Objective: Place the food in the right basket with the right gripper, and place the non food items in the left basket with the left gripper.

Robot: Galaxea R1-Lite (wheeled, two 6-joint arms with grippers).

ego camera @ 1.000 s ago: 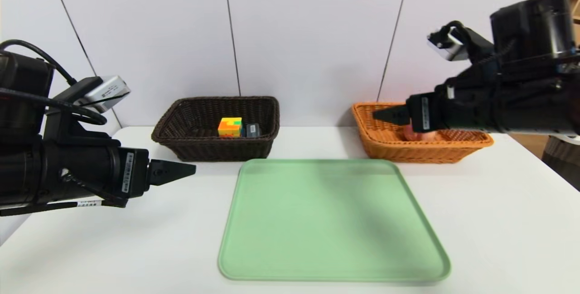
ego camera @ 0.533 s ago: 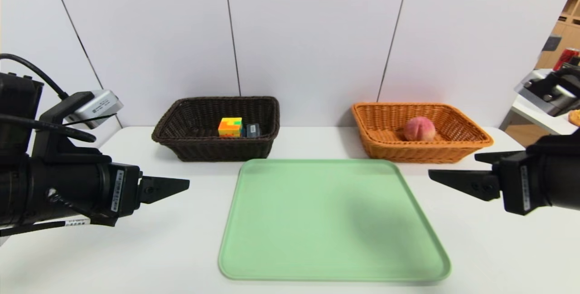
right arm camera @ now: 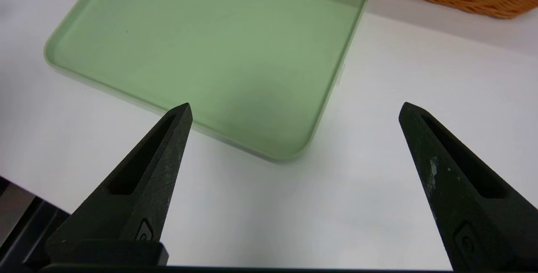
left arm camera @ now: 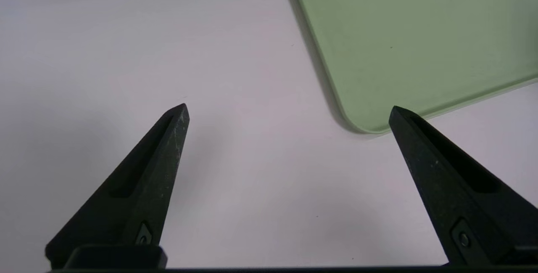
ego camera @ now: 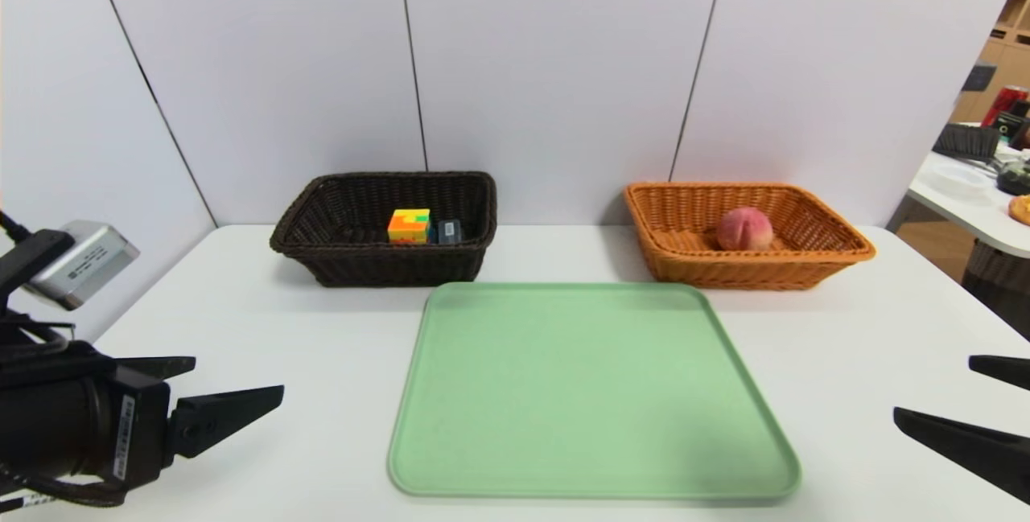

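Observation:
The pink-red peach (ego camera: 744,228) lies inside the orange-tan right basket (ego camera: 853,248) at the back right. In the dark brown left basket (ego camera: 299,242) at the back left sit the orange, yellow and green puzzle cube (ego camera: 409,226) and, touching it, the grey case (ego camera: 449,231). My left gripper (ego camera: 237,376) (left arm camera: 289,108) hangs open and empty low over the table's front left, beside the tray's near corner. At the front right edge of the head view, my right gripper (ego camera: 933,387) (right arm camera: 295,105) is open and empty too, near the tray's other near corner.
A large pale green tray (ego camera: 595,393) (left arm camera: 399,33) (right arm camera: 210,46) lies bare in the middle of the white table, in front of both baskets. A wall stands close behind the baskets. A side table with clutter (ego camera: 990,184) stands off to the far right.
The right gripper has drawn back from over the orange basket, down to the table's front right, uncovering the peach. The left gripper has moved back and down to the front left.

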